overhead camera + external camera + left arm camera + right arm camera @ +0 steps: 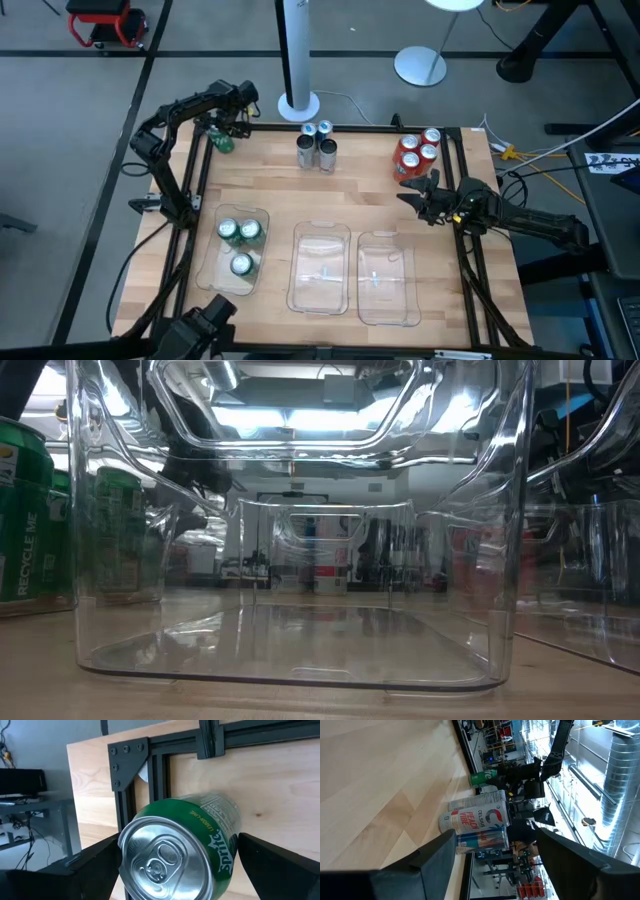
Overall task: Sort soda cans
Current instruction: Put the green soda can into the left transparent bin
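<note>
While the right gripper [412, 192] idles released, the left gripper [222, 135] sits far-left, jaws straddling 1 upright green can [182, 851] unclenched.

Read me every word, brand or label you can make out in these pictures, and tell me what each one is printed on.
"Sprite": on the green can between the left gripper jaws.
"LEMON-LIME": on the same can, near its rim.
"RECYCLE ME": on a green can in the tray, low view.
"CELSIUS" and "PEACH VIBE": on a silver can, right wrist view.
The nutrition panel on the Sprite can is too small to read; print on the red cans is unreadable.
</note>
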Controlling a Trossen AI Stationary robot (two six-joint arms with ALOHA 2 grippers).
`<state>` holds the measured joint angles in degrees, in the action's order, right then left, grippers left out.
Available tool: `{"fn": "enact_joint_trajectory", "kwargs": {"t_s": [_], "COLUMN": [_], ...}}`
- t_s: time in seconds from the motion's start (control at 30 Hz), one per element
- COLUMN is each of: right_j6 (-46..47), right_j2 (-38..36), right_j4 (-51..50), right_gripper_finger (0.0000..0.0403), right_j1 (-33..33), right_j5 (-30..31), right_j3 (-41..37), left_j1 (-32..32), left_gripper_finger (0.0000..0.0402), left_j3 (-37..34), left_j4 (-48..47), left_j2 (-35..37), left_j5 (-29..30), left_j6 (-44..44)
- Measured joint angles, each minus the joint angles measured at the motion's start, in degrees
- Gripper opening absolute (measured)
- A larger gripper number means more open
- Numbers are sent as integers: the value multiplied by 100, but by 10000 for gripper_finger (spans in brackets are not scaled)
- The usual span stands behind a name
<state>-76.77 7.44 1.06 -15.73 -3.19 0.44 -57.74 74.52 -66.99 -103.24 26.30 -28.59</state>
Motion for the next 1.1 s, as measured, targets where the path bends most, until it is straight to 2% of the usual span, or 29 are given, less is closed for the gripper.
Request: {"fn": "enact_joint_trajectory", "kwargs": {"t_s": [0.47, 1.1], "right_j6": [0, -2], "right_j2": [0, 0], "right_j4": [2, 4], "right_gripper_finger": [278, 278], "right_j1": [-2, -2], "right_j5": [-1, -1], "right_j3": [-1, 1], "left_j1": [271, 243], "left_gripper_finger": [365, 365], "left_j3": [-26, -15], "left_j4": [-148, -90], "left_j2": [292, 509], "left_j5": [-245, -354], "left_j6": [42, 27]}}
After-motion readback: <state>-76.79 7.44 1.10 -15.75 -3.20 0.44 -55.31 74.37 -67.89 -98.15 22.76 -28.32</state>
